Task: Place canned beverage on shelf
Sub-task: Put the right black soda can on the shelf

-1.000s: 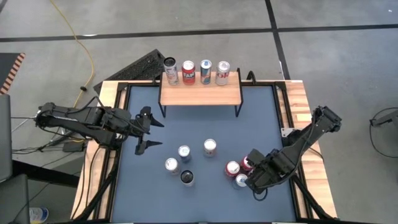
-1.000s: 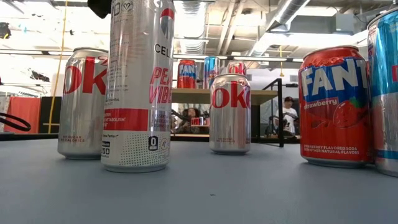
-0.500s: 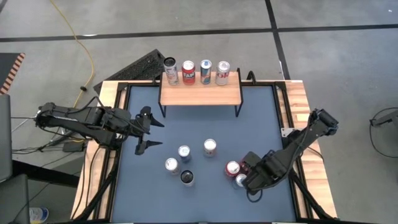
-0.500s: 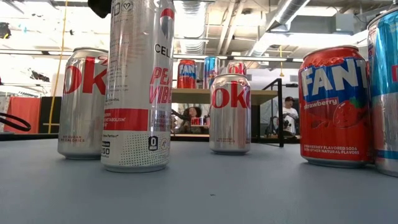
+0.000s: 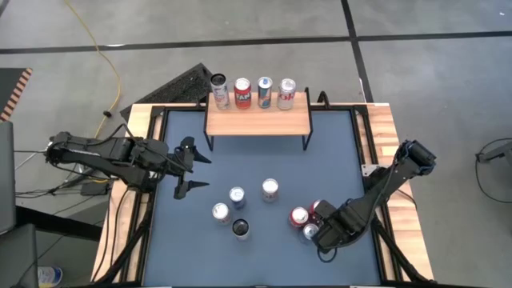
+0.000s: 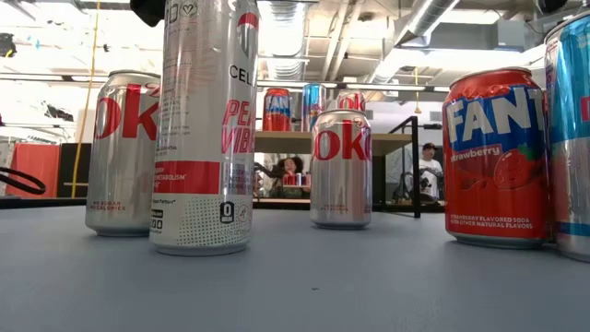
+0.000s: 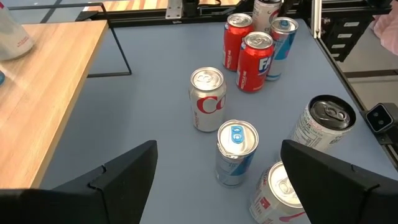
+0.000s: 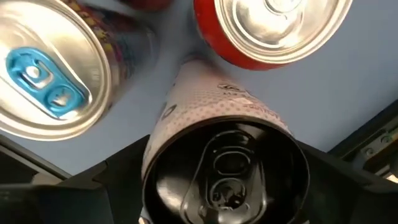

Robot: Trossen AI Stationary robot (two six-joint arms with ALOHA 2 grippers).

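The shelf [image 5: 258, 122] stands at the table's far edge with several cans along its back. My right gripper [image 5: 326, 234] points down, open, over a cluster of cans at the near right. Its fingers stand on either side of a tall pale-pink can with a black top [image 8: 227, 168]. Beside that can are a can with a blue tab [image 8: 43, 81] and a red can [image 8: 273, 25]. All stand upright on the blue table. My left gripper [image 5: 190, 166] waits open above the table's left side. My right gripper has come from above, and its fingers [image 8: 336, 180] flank the upper end of the tall can [image 8: 186, 93], close to its rim. I cannot tell whether they touch it. The can stands upright on the table.
Several more cans stand mid-table: two silver Coke cans [image 7: 206, 99] [image 5: 220, 211], a blue-tab can [image 7: 236, 152] and a tall black-topped can [image 5: 241, 229]. Two red cans [image 7: 255, 59] crowd the tall pink one. A wooden rim [image 5: 392, 160] frames the table.
My right gripper has gone down over the cluster of cans at the near right, pointing down throughout. The cans have stayed in place.
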